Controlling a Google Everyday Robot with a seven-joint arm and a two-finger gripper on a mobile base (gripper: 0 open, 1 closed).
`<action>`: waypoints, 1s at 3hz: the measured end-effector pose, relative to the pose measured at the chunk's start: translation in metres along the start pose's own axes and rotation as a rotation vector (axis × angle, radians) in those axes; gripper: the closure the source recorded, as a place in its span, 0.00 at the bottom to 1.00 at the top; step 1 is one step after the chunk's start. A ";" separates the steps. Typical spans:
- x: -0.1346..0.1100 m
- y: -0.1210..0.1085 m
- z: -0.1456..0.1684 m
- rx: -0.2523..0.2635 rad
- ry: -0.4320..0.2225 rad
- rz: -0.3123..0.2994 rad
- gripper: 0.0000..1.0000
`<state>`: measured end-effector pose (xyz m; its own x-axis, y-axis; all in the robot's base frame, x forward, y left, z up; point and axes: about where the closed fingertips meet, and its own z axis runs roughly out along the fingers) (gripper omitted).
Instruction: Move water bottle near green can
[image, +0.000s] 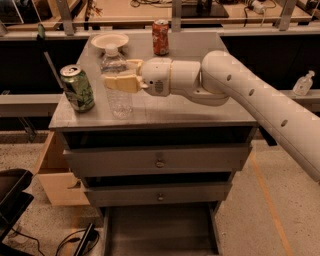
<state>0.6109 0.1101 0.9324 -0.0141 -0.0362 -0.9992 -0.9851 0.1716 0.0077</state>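
The water bottle is clear with a white cap. It stands upright on the grey cabinet top, left of centre. My gripper reaches in from the right and is shut on the bottle's upper body. One tan finger crosses in front of the bottle and the other shows behind it. The green can stands upright near the cabinet's left edge, a short gap to the left of the bottle.
A red-orange soda can and a white bowl stand at the back of the cabinet top. A small pump bottle sits on a ledge at the right. Drawers are below, and a cardboard box is on the floor at the left.
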 end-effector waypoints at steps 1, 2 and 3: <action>0.000 0.000 0.000 0.000 -0.002 0.003 0.84; 0.000 0.000 0.000 -0.001 -0.002 0.003 0.61; 0.000 0.000 0.001 -0.001 -0.002 0.003 0.38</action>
<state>0.6110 0.1106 0.9324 -0.0164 -0.0337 -0.9993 -0.9852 0.1709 0.0104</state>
